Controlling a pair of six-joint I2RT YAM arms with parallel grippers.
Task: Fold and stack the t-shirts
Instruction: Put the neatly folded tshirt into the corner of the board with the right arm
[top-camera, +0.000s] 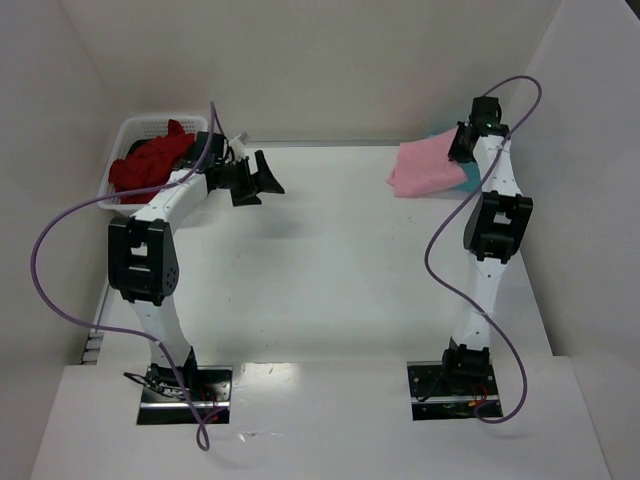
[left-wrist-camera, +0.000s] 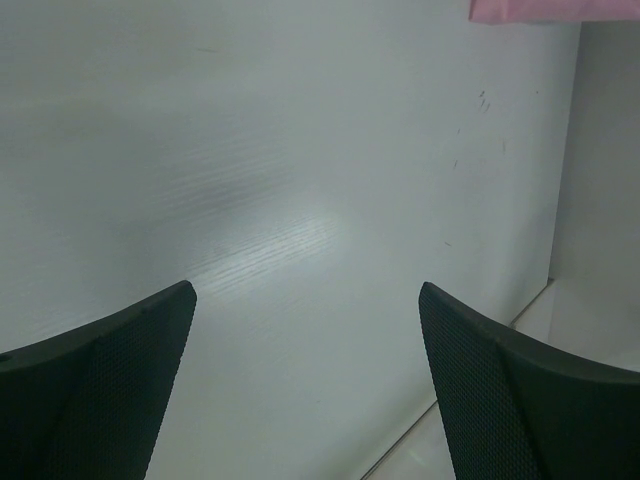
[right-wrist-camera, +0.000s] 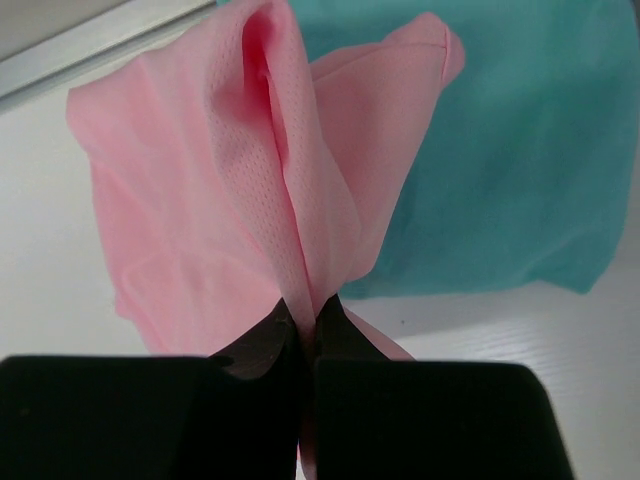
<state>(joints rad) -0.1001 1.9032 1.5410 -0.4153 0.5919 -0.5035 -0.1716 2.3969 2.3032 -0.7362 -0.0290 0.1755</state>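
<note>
Two shirts lie at the upper right of the table (top-camera: 330, 270): the pink t-shirt (right-wrist-camera: 200, 200) over the teal t-shirt (right-wrist-camera: 520, 150), with the right gripper (right-wrist-camera: 308, 322) pinched tight on a pink fold. Dark red t-shirts (top-camera: 150, 165) fill the white basket (top-camera: 128, 128) at upper left, beside the left gripper (top-camera: 258, 182), whose jaws are spread wide and hold nothing.

teal t-shirt (right-wrist-camera: 520, 150) mostly hidden under pink t-shirt (right-wrist-camera: 190, 190), red pile (top-camera: 150, 165) perhaps several

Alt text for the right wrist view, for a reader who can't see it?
The right pincer is shut on a bunched fold of the light pink t-shirt. A teal t-shirt lies beyond it on the white table.
</note>
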